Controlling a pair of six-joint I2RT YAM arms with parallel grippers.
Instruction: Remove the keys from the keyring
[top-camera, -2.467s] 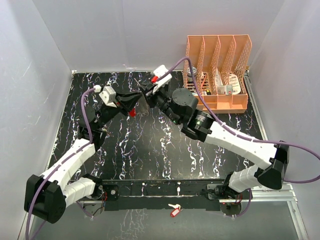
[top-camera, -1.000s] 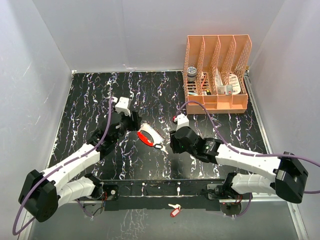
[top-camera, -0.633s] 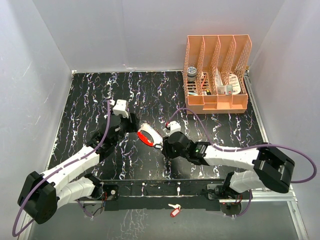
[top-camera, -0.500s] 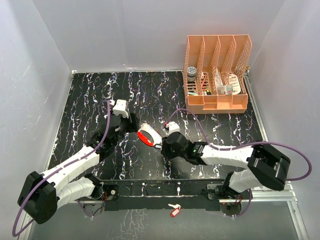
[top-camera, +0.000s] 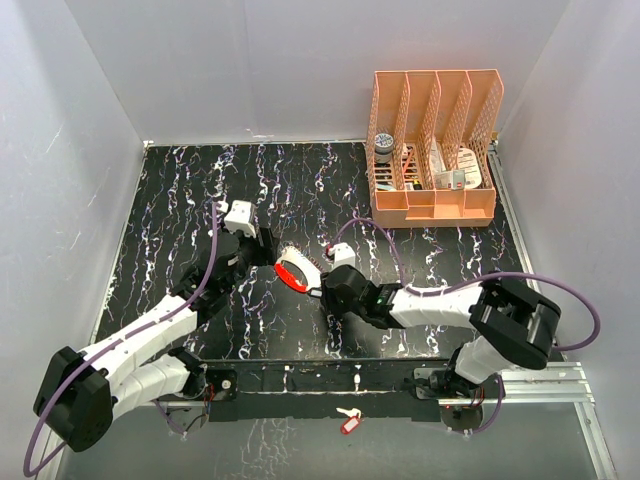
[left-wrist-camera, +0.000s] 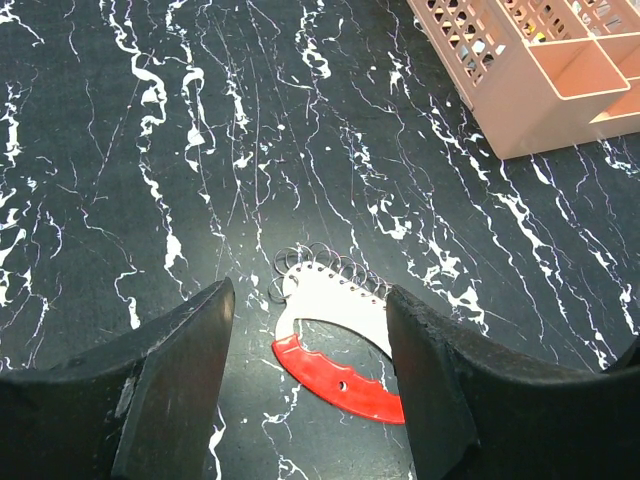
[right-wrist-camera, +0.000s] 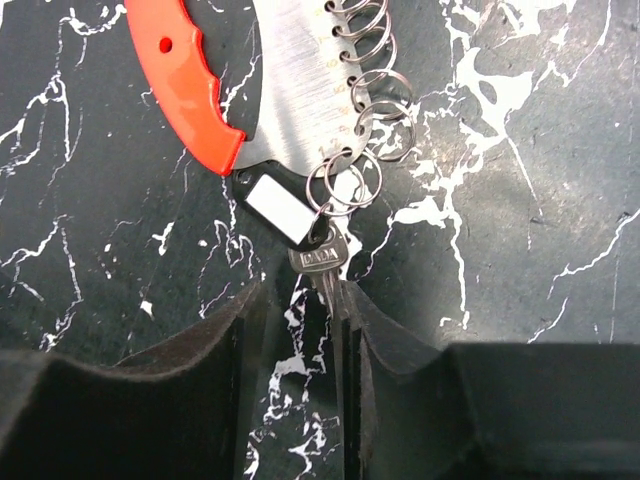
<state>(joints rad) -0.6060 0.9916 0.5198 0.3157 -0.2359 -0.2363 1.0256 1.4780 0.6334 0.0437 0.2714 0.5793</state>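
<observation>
The keyring (right-wrist-camera: 190, 70) lies on the bench (top-camera: 200, 180). Its key (right-wrist-camera: 318, 262), clear only from the right wrist, sits between the nearly closed right claw (right-wrist-camera: 302, 296); whether it is gripped, we cannot tell. The left claw (left-wrist-camera: 310, 296) gapes above the keyring.

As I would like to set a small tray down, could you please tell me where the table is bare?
The table is bare far left, between the left gripper and the back wall, and on the right, in front of the orange organizer. The middle is crowded: the right gripper faces the left across the keyring.
</observation>
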